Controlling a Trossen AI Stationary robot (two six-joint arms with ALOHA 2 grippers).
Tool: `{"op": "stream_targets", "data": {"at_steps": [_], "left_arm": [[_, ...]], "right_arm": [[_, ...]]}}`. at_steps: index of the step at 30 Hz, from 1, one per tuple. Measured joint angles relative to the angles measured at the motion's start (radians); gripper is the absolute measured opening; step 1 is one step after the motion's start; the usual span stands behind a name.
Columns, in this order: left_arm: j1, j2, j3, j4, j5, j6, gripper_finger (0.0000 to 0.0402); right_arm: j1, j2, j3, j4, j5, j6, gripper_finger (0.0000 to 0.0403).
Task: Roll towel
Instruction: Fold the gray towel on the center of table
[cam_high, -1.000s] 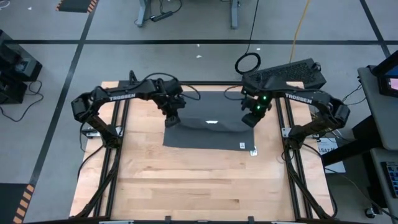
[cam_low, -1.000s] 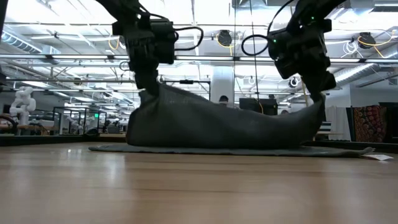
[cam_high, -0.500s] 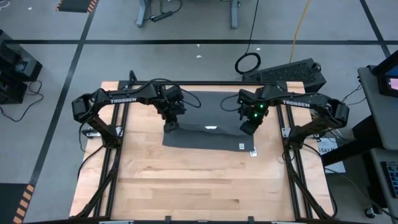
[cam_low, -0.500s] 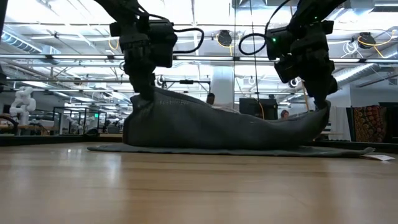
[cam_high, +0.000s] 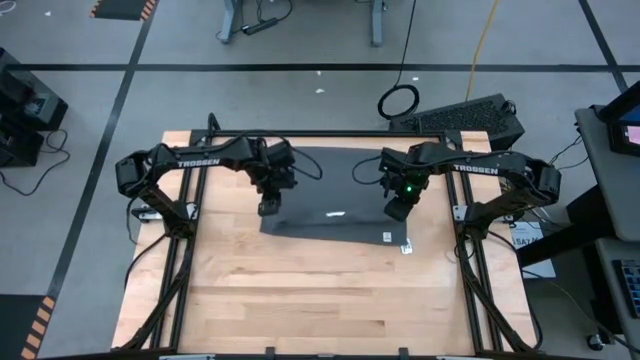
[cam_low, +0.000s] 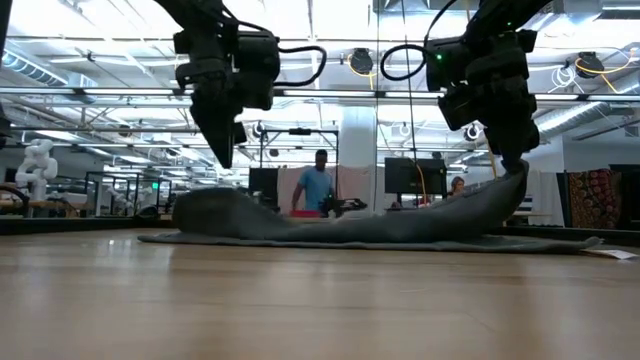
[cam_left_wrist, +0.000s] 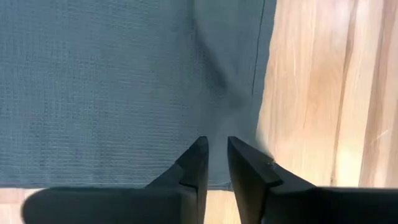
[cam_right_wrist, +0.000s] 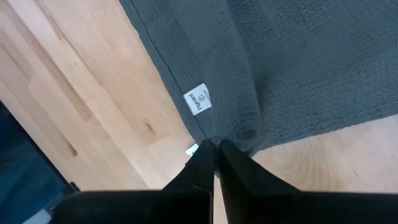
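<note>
Both arms reach inward, right claw (cam_low: 515, 165) pinching towel (cam_high: 335, 200).

Left gripper (cam_low: 222, 158) fingers slightly parted; right gripper (cam_low: 515, 165) clamped.

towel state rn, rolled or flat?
Not rolled. The towel is folded over and mostly flat; one corner is lifted by the shut right gripper, while the left gripper hangs above it.

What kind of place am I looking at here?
Probably a robotics lab or workshop: two arms mounted at a wooden table, taped lines on the floor, and monitors in the room behind.
</note>
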Motion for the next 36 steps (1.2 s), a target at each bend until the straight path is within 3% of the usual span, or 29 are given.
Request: {"op": "stream_targets", "data": {"at_steps": [6,11,16,21,25,36], "left_arm": [[-0.020,-0.001,-0.019,-0.091,0.038,-0.062,0.0113],[-0.106,-0.076,-0.172,0.004,0.105,-0.174,0.0149],[-0.261,-0.183,-0.314,0.102,-0.029,-0.351,0.0161],[-0.419,-0.257,-0.388,0.293,-0.290,-0.500,0.0162],[-0.507,-0.254,-0.417,0.386,-0.455,-0.513,0.0162],[-0.597,-0.224,-0.551,0.520,-0.453,-0.780,0.0162]], "right_arm": [[0.000,0.000,0.000,0.002,0.000,0.007,0.0004],[0.000,0.000,0.000,0.023,0.000,0.007,0.0004],[0.000,0.000,0.000,0.045,0.000,0.026,0.0004],[0.000,0.000,0.000,0.087,0.000,0.030,0.0004],[0.000,0.000,0.000,0.100,-0.001,0.046,0.0004],[0.000,0.000,0.000,0.109,-0.002,0.052,0.0004]]}}
